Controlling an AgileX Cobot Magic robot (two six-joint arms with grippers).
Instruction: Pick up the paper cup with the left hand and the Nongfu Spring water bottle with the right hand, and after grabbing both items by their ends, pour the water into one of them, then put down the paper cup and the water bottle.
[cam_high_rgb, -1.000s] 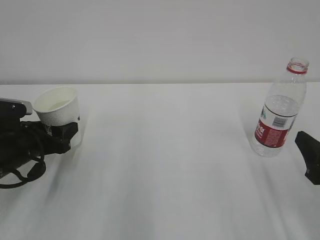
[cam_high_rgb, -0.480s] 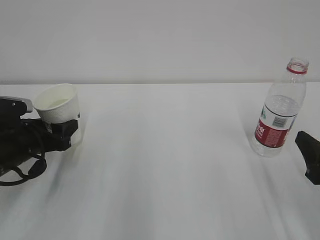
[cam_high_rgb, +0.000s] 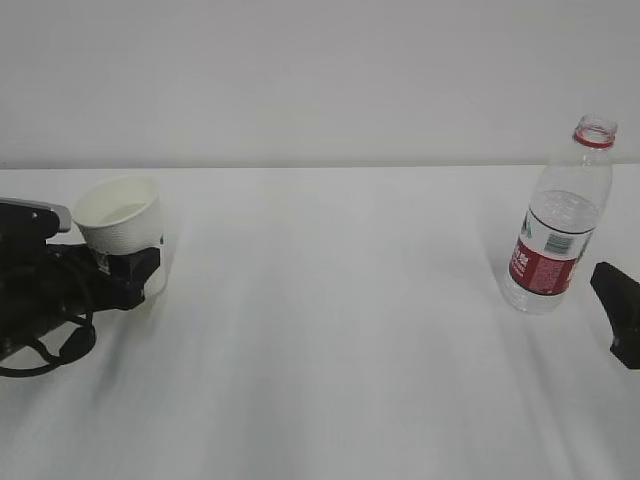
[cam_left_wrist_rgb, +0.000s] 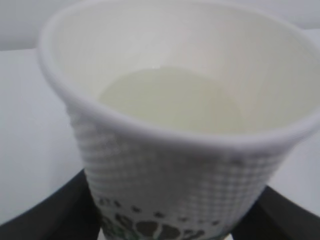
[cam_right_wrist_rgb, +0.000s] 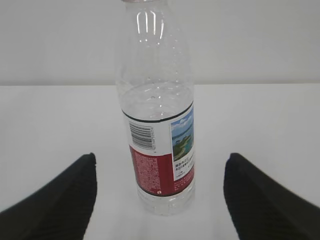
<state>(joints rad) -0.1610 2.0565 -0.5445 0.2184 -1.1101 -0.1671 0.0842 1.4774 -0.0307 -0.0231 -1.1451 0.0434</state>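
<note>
Bottle label shows red panel, barcode, landscape picture; text unreadable.

You are looking at a bare test bench, more lab than home: a plain white table runs edge to edge, and a blank white wall closes off its far edge.

A front camera looks slightly down across the white table, sharing the paper cup with the very close left wrist camera and the water bottle with the near, level right wrist camera.
</note>
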